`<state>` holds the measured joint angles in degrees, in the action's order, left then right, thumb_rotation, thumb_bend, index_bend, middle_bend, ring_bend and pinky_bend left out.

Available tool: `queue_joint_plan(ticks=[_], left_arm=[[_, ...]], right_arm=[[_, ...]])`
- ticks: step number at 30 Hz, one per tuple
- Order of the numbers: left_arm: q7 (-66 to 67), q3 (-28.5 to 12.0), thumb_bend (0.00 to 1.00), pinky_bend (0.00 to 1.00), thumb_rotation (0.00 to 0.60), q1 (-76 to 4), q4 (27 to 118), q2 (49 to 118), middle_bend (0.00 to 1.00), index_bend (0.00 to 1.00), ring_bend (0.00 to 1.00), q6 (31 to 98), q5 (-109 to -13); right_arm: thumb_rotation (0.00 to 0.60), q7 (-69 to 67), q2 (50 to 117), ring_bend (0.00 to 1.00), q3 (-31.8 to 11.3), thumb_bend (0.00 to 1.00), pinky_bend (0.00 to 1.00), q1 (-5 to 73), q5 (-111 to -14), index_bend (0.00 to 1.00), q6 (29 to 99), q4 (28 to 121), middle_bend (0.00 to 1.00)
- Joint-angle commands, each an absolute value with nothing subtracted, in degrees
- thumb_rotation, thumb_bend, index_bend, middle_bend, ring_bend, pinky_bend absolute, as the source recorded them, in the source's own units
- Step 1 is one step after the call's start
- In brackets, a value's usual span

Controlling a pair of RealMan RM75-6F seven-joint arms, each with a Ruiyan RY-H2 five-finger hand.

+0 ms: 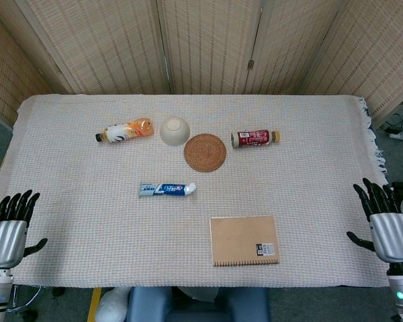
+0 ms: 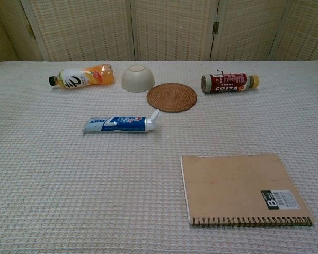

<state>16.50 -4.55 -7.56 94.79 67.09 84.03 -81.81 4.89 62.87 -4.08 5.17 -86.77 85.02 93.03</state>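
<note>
Woven folding screens [image 1: 208, 43] stand behind the cloth-covered table [image 1: 87, 221].

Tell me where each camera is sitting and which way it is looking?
Head view: sits high, looks steeply down at the white woven tablecloth; the left hand and right hand show at its edges, open.
Chest view: sits lower, looks forward across the table toward the wicker screen; no hands show.
Both share the brown spiral notebook and the blue toothpaste tube.

toothpaste tube [image 1: 166, 190] behind notebook [image 1: 244, 239]
</note>
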Motion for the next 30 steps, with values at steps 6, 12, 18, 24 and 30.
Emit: queue_joint_plan(ticks=[6, 12, 18, 24, 30], left_arm=[[17.08, -4.51, 0.19, 0.0, 0.6, -7.84, 95.38, 67.25, 0.09, 0.0, 0.07, 83.72, -81.61], [17.19, -4.52, 0.19, 0.0, 0.6, -8.27, 95.92, 67.3, 0.09, 0.0, 0.07, 83.63, -82.2], [17.19, -4.97, 0.19, 0.0, 0.6, -9.45, 96.19, 67.36, 0.1, 0.0, 0.08, 83.0, -83.15], [16.22, -6.74, 0.2, 0.0, 0.6, -13.83, 95.48, 67.82, 0.12, 0.01, 0.1, 78.74, -84.08], [16.05, -8.91, 0.25, 0.0, 0.6, -19.79, 93.83, 69.56, 0.14, 0.06, 0.13, 72.85, -84.44]], right_arm=[[0.6, 4.75, 62.98, 0.0, -3.92, 0.14, 0.0, 5.47, -87.02, 0.0, 84.54, 92.81, 0.0], [0.6, 4.31, 63.07, 0.0, -3.74, 0.14, 0.0, 5.22, -87.22, 0.0, 84.96, 92.46, 0.0], [0.6, 3.86, 62.86, 0.0, -3.86, 0.14, 0.0, 5.0, -87.22, 0.0, 85.48, 92.32, 0.0], [0.6, 4.29, 62.07, 0.0, -4.19, 0.14, 0.0, 5.03, -87.98, 0.0, 86.41, 93.1, 0.0], [0.6, 4.2, 61.84, 0.0, -4.09, 0.14, 0.0, 4.99, -88.33, 0.0, 86.6, 93.52, 0.0]])
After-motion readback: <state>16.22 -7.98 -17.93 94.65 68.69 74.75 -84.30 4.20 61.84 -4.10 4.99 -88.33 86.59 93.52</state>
